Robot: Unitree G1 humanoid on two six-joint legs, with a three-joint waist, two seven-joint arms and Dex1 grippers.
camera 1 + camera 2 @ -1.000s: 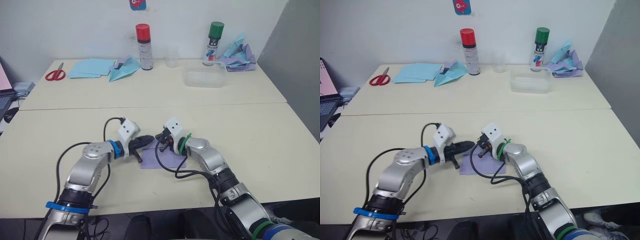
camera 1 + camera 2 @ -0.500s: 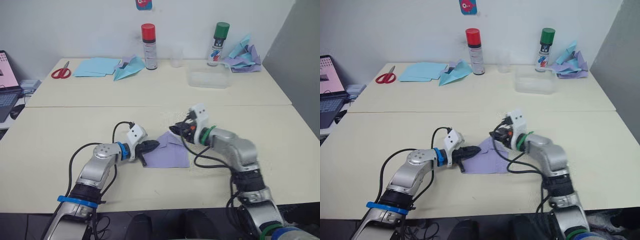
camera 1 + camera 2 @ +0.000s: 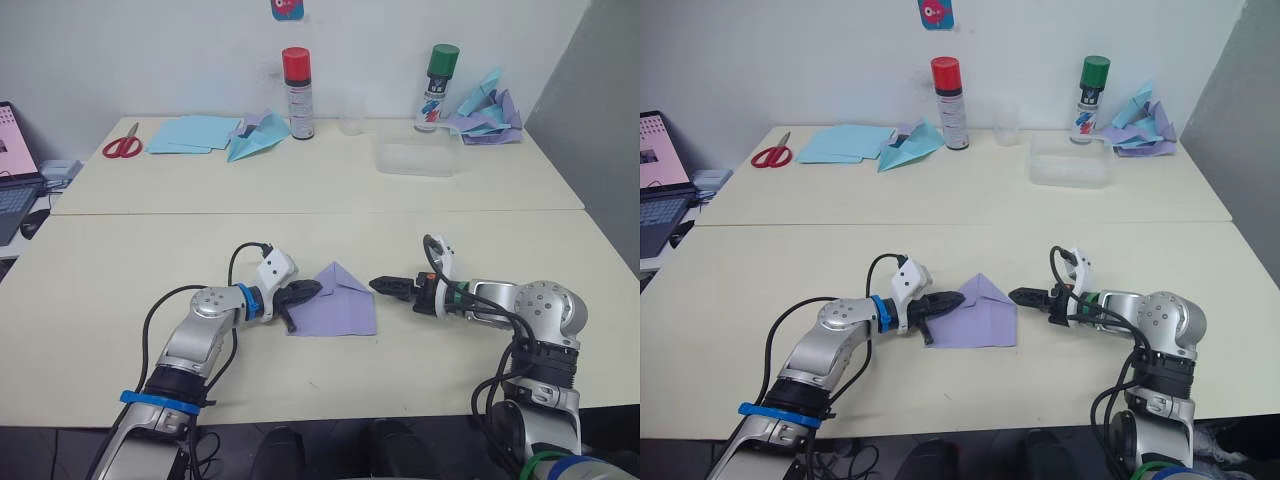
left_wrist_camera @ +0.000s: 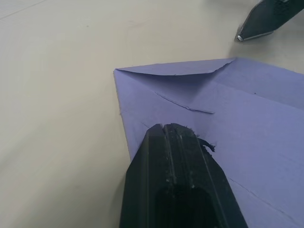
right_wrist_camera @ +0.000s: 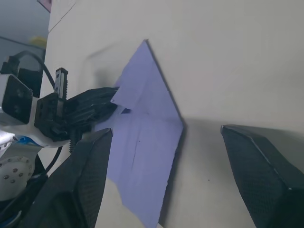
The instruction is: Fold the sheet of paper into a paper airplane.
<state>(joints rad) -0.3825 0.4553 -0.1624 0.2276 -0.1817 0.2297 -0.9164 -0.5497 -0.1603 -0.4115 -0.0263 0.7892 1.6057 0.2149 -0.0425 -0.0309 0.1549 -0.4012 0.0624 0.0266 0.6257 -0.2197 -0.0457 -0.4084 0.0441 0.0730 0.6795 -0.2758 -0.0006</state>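
The pale cream surface carries the thin lavender-purple sheet of paper near its front edge, lying flat between the two arms. Its far corners are folded in to a peak, so the sheet points away from the robot — long axis running front to back.

Along the far edge stand a red-capped spray can and a green-capped spray can, with a clear plastic tray, light blue paper sheets and red-handled scissors — all well apart from the sheet.

The left tool, fingers closed together, presses on the sheet's left edge. The right tool, fingers spread wide and empty, hangs just beside the sheet's right edge.
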